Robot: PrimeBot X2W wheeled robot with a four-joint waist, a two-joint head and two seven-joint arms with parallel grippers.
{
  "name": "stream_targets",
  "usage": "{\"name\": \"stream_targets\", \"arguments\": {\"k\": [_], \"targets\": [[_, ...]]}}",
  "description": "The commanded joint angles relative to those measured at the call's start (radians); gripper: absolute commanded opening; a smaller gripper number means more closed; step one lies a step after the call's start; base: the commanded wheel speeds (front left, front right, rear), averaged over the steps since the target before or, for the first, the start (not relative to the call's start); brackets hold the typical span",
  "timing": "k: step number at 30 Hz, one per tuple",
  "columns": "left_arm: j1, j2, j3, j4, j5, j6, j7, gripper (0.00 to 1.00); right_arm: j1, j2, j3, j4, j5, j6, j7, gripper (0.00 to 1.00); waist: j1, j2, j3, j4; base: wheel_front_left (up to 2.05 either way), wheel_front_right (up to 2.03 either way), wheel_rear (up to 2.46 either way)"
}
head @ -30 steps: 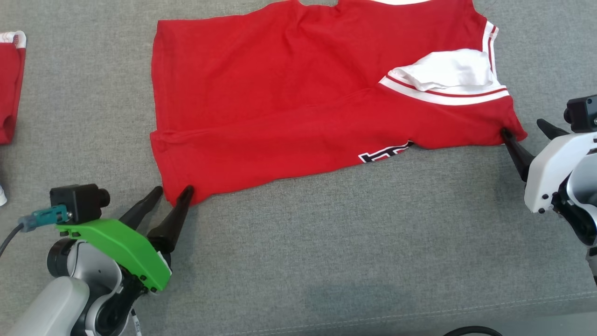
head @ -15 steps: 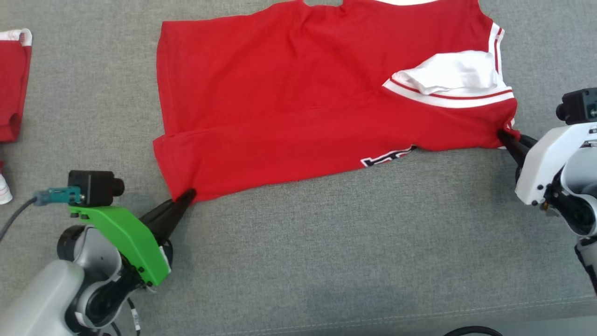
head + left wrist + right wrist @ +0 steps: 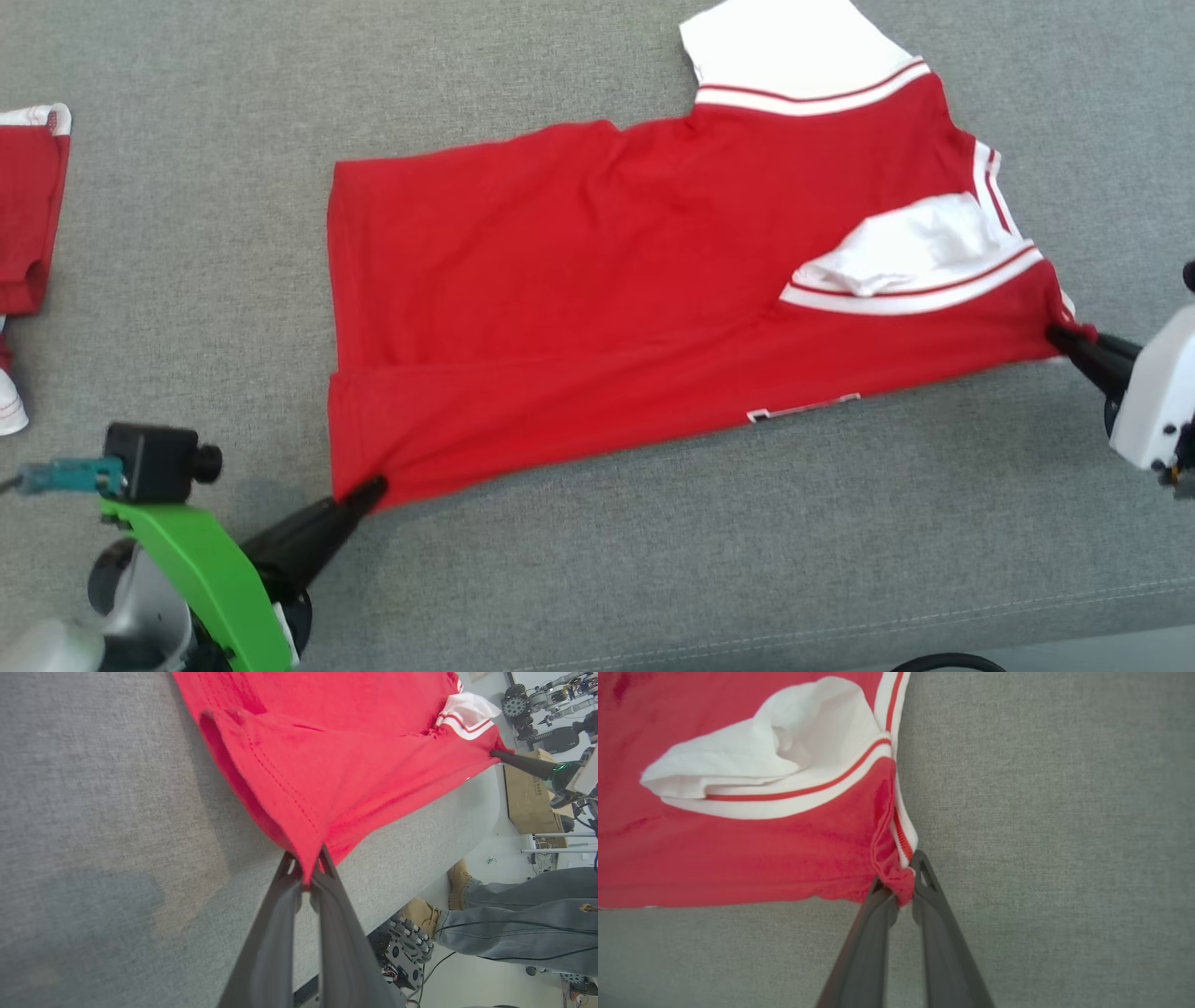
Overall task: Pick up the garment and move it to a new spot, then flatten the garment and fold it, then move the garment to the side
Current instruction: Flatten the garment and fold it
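**Red garment, held at two corners: folding step**

Red fabric, white trim: garment (image 3: 597, 280) lies mid-cushion (image 3: 597, 579), mostly spread. One white-banded sleeve (image 3: 915, 252) is turned over its right part, and a lengthwise fold runs along its near edge.
Left gripper (image 3: 369, 493): jaws pinched on the near-left hem corner.
Right gripper (image 3: 1064, 336): jaws pinched on the near-right corner, by the striped trim.
Cloth between them is drawn taut.
Second red piece (image 3: 28, 205): at the cushion's left edge, well apart.
Step judged: folding, already begun.
Next move likely calls for both grippers to open and release the cloth.
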Motion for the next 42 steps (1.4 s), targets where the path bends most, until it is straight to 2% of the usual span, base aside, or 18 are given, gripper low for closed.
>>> {"name": "stream_targets", "arguments": {"k": [1, 7, 10, 12, 16, 17, 19, 24, 28, 32, 35, 37, 42], "targets": [[0.038, 0.003, -0.003, -0.014, 0.006, 0.012, -0.016, 0.00, 0.046, -0.014, -0.006, -0.011, 0.010, -0.002, -0.008, 0.00, 0.0000, 0.0000, 0.000, -0.001, 0.00, 0.00, 0.00], [0.119, -0.053, -0.035, -0.036, 0.023, 0.030, -0.081, 0.00, 0.168, -0.008, -0.036, -0.029, 0.042, -0.002, -0.046, 0.00, 0.0000, 0.0000, 0.014, 0.000, 0.00, 0.00, 0.00], [0.135, -0.057, -0.042, -0.031, 0.062, 0.055, -0.105, 0.00, 0.185, -0.011, -0.060, -0.023, 0.023, -0.002, -0.079, 0.00, 0.0000, 0.0000, 0.025, -0.001, 0.00, 0.00, 0.00], [0.141, -0.062, -0.041, -0.030, 0.076, 0.078, -0.117, 1.00, 0.187, -0.008, -0.066, -0.021, 0.014, -0.002, -0.086, 1.00, 0.0000, 0.0000, 0.030, -0.001, 0.00, 0.00, 0.00], [0.150, -0.027, -0.024, -0.046, 0.108, 0.110, -0.129, 1.00, 0.153, 0.003, -0.098, -0.040, 0.010, -0.002, -0.081, 1.00, 0.0000, 0.0000, 0.040, -0.006, 0.00, 0.00, 0.00], [0.158, 0.009, -0.006, -0.070, 0.135, 0.135, -0.133, 1.00, 0.118, 0.019, -0.129, -0.065, 0.018, -0.001, -0.060, 1.00, 0.0000, 0.0000, 0.048, -0.011, 0.00, 0.00, 0.00], [0.166, 0.050, 0.018, -0.112, 0.137, 0.152, -0.128, 1.00, 0.069, 0.019, -0.153, -0.106, 0.016, -0.001, -0.037, 1.00, 0.0000, 0.0000, 0.062, -0.014, 0.00, 0.00, 0.00], [0.081, 0.100, 0.080, -0.168, 0.133, 0.160, -0.107, 1.00, -0.076, 0.030, -0.166, -0.158, -0.049, -0.001, -0.024, 1.00, 0.0000, 0.0000, 0.113, -0.001, 0.00, 0.00, 0.00], [-0.062, 0.094, 0.082, -0.106, 0.170, 0.149, -0.060, 1.00, -0.272, 0.084, -0.097, -0.111, -0.139, -0.001, -0.028, 1.00, 0.0000, 0.0000, 0.162, 0.013, 0.00, 0.00, 0.00], [-0.232, 0.025, 0.056, -0.021, 0.190, 0.106, -0.030, 1.00, -0.446, 0.134, -0.008, -0.005, -0.224, -0.001, -0.039, 1.00, 0.0000, 0.0000, 0.207, 0.045, 0.00, 0.00, 0.00], [-0.359, -0.049, 0.028, 0.065, 0.218, 0.079, -0.038, 1.00, -0.561, 0.157, 0.035, 0.082, -0.275, -0.001, -0.048, 1.00, 0.0000, 0.0000, 0.242, 0.077, 0.00, 0.00, 0.00], [-0.430, -0.107, 0.000, 0.116, 0.229, 0.058, -0.032, 1.00, -0.619, 0.153, 0.066, 0.140, -0.315, -0.001, -0.056, 1.00, 0.0000, 0.0000, 0.259, 0.098, 0.00, 0.00, 0.00], [-0.566, -0.208, -0.047, 0.251, 0.255, 0.009, -0.033, 1.00, -0.734, 0.163, 0.096, 0.273, -0.381, -0.001, -0.082, 1.00, 0.0000, 0.0000, 0.289, 0.140, 0.00, 0.00, 0.00]]}}
